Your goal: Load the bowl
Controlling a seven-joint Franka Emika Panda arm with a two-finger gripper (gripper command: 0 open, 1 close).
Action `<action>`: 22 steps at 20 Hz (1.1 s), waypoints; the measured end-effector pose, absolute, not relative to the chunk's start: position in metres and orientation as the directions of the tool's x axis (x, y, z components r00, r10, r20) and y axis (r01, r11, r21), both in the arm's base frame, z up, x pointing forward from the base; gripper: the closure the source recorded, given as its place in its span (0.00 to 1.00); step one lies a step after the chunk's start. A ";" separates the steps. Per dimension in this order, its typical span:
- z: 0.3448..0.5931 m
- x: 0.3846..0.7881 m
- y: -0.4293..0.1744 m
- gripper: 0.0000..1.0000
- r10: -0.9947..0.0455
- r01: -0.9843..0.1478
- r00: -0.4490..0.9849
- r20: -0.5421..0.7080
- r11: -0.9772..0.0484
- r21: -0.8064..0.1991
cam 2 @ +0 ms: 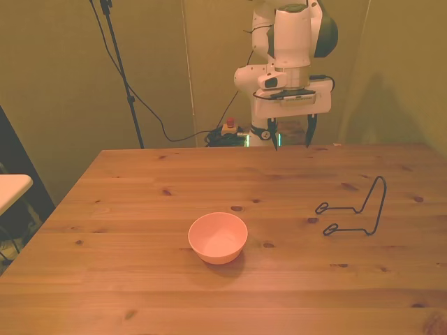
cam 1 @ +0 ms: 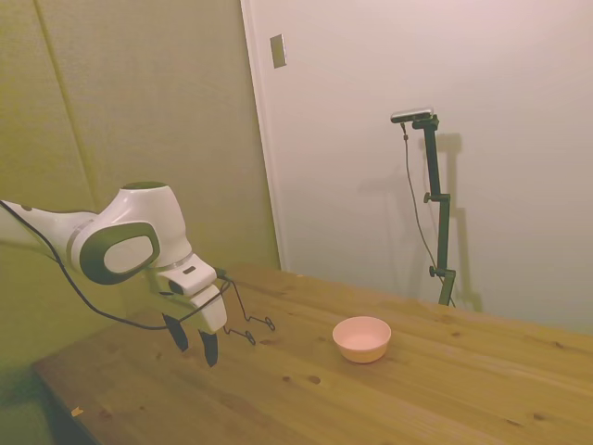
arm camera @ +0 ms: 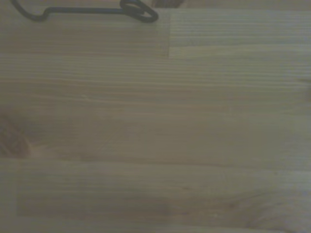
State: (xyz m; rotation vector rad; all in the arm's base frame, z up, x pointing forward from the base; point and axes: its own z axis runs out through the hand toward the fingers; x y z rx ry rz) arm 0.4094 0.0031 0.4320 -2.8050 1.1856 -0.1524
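Pink bowl is seen standing upright on the wooden table, near the middle of the table in the front view and empty. It is touched by nothing.

The tool is held with its two dark fingers spread apart, and nothing is gripped between them. The fingers are pointed down, with the tips hanging above the wood at the table's far edge in the front view, well apart from the bowl. In the side view the tool is seen at the end of a white arm that is bent over from the picture's left, its rounded wrist joint raised above the tool.

A thin black wire rack is set on the table toward the front view's right, apart from the bowl, with one bent loop standing up and two looped feet lying flat. In the side view the rack is placed just beyond the tool. In the blurred wrist view, bare wood is shown along with what appears to be a dark looped end of the rack.
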 end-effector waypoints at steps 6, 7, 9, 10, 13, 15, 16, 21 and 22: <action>0.441 0.425 -0.007 0.00 -0.728 -0.711 0.677 0.109 -0.685 -0.159; 0.445 0.432 -0.015 0.00 -0.736 -0.718 0.665 0.127 -0.676 -0.165; 0.451 0.447 -0.032 0.00 -0.753 -0.734 0.636 0.165 -0.657 -0.171; 0.454 0.456 -0.041 0.00 -0.761 -0.741 0.623 0.182 -0.648 -0.174; 0.464 0.486 -0.068 0.00 -0.785 -0.766 0.573 0.237 -0.615 -0.185; 0.467 0.509 -0.085 0.00 -0.800 -0.783 0.543 0.258 -0.592 -0.189; 0.466 0.521 -0.092 0.00 -0.807 -0.791 0.529 0.262 -0.580 -0.192; 0.462 0.575 -0.115 0.00 -0.839 -0.822 0.474 0.266 -0.530 -0.209; 0.460 0.584 -0.118 0.00 -0.845 -0.828 0.463 0.269 -0.520 -0.209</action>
